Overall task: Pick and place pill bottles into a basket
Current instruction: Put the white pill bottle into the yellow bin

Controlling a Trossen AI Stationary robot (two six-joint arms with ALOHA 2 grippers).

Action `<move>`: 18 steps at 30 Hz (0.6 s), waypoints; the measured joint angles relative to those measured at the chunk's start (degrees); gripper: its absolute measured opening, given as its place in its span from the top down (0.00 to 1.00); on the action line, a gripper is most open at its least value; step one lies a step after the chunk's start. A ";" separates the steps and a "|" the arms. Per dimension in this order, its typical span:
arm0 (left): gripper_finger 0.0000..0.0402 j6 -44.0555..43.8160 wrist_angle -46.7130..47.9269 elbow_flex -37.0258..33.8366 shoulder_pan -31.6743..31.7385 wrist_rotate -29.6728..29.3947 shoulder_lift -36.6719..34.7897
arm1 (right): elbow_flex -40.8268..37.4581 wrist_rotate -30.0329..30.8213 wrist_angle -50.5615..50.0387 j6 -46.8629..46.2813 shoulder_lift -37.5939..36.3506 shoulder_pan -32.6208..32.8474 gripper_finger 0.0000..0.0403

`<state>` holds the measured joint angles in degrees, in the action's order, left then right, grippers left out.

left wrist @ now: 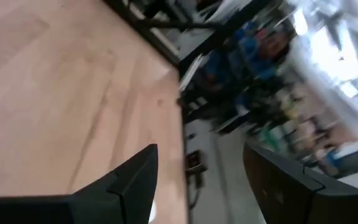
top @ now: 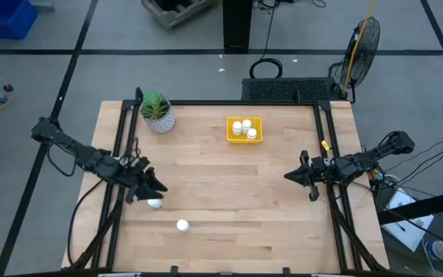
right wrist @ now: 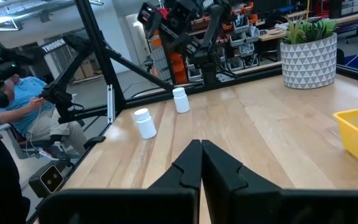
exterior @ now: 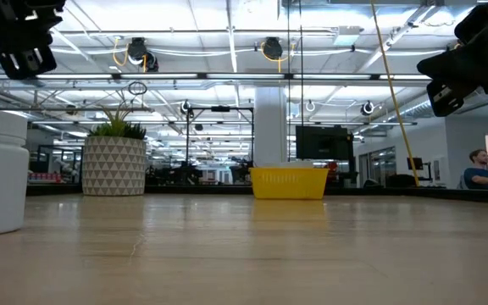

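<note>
Two white pill bottles stand upright on the wooden table near its front left, one (top: 154, 203) and another (top: 182, 225); both also show in the right wrist view (right wrist: 180, 99) (right wrist: 145, 122). My left gripper (top: 152, 187) hangs open high above the first bottle, touching nothing; its fingers stand wide apart in the left wrist view (left wrist: 197, 155). The yellow basket (top: 230, 131) sits at the far middle and holds three bottles (top: 244, 128). My right gripper (top: 287, 175) is shut and empty at the table's right, clear of the table (right wrist: 201, 144).
A white pot with a green plant (top: 158, 115) stands at the far left. Black frame rails run along the table's left edge (top: 118, 154) and right edge (top: 329, 146). A person (right wrist: 17, 93) sits beyond the table's left side. Bare wood lies between the basket and the bottles.
</note>
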<state>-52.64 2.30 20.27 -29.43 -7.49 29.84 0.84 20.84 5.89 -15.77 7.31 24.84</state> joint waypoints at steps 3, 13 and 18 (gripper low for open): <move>0.40 2.99 3.02 4.25 0.02 1.35 5.25 | 0.00 0.00 0.00 0.00 0.00 0.02 1.00; 0.40 9.90 10.13 16.45 -1.88 6.19 25.92 | 0.00 0.00 0.00 0.00 0.00 0.01 1.00; 0.40 7.11 10.63 20.86 -3.88 6.42 35.71 | 0.00 0.00 0.00 0.00 0.00 0.01 1.00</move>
<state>-45.53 12.93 41.13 -33.31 -1.07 65.55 0.84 20.84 5.89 -15.77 7.31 24.85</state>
